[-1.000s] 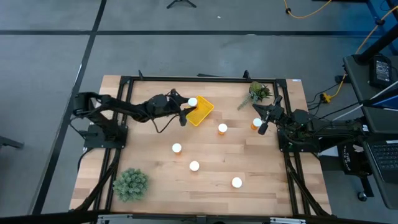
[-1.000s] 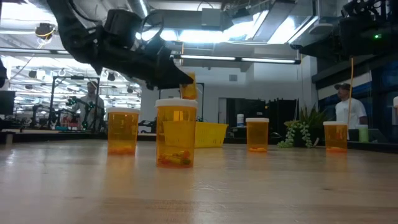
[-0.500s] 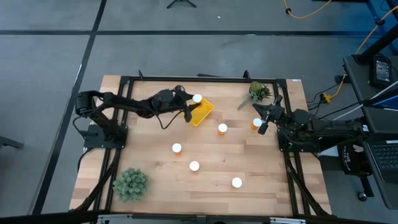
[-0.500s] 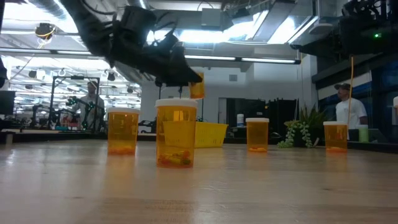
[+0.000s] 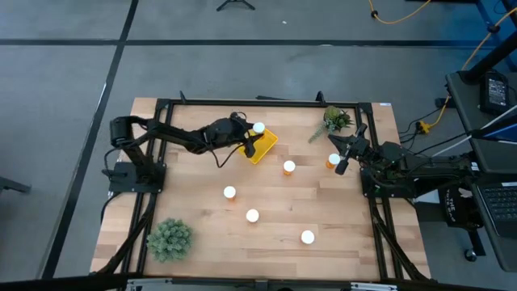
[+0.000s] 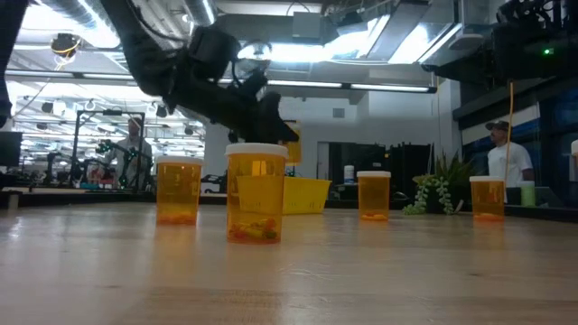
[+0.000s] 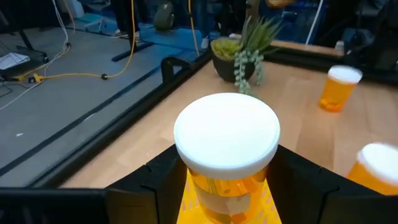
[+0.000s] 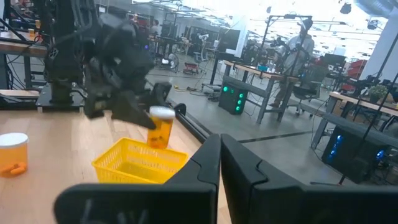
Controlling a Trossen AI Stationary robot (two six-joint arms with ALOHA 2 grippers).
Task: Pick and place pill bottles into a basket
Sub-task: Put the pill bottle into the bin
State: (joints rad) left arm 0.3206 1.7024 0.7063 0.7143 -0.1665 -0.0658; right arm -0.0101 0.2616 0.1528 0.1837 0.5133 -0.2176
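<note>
**Plants, Desk and Bystanders Around the Table**

A bushy green plant [image 5: 170,238] sits at the wooden table's [image 5: 275,234] near left corner; a trailing potted plant [image 5: 334,120] occupies the far right corner. Beyond, a person in a cap [image 6: 502,153] stands, another [image 6: 135,144] farther left.

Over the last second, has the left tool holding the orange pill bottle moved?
Yes. In the high view the left tool, shut on the white-capped orange pill bottle, has shifted rightward, from the yellow plastic basket's left end to above it.

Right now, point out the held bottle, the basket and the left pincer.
Held bottle [image 7: 226,134]: left wrist view, white cap.
Basket [image 5: 266,144]: high view, yellow rim.
Left pincer [image 5: 253,137]: high view, between fingertips.
</note>
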